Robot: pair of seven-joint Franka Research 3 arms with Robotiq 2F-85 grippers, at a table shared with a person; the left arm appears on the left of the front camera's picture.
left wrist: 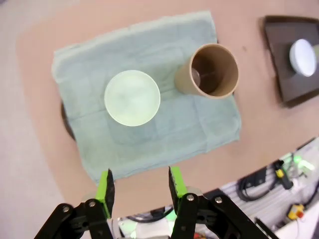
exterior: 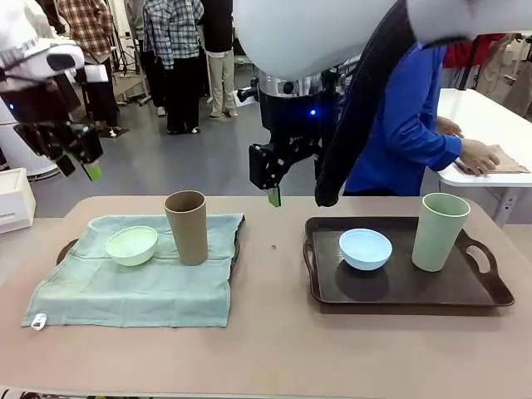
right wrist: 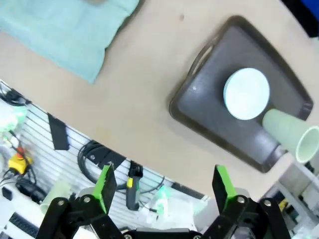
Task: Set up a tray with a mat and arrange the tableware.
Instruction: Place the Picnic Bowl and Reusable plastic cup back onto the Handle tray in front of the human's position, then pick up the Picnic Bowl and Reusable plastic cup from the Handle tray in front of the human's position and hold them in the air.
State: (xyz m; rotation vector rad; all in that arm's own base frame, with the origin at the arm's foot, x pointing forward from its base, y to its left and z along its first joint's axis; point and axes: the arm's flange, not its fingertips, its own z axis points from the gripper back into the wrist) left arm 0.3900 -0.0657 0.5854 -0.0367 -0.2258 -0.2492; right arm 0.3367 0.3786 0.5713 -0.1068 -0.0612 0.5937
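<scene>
On the left, a pale green mat point(exterior: 141, 278) covers a dark tray whose handle point(exterior: 66, 249) pokes out. A pale green bowl point(exterior: 131, 245) and an upright brown cup point(exterior: 186, 226) stand on the mat. The right dark tray point(exterior: 465, 291) holds a light blue bowl point(exterior: 366, 248) and a pale green cup point(exterior: 440, 231). My left gripper point(exterior: 79, 162) hangs high over the table's left end, open and empty point(left wrist: 141, 186), looking down on the bowl point(left wrist: 132, 97) and cup point(left wrist: 213, 70). My right gripper point(exterior: 274, 187) hovers above the table's middle, wide open point(right wrist: 164, 181), with the tray point(right wrist: 209, 114) below.
A person in blue stands at the far right, a hand on a cloth point(exterior: 490, 158) on a separate white table. A white box point(exterior: 15, 199) sits off the table's left end. Bare tabletop point(exterior: 270, 283) lies between the two trays.
</scene>
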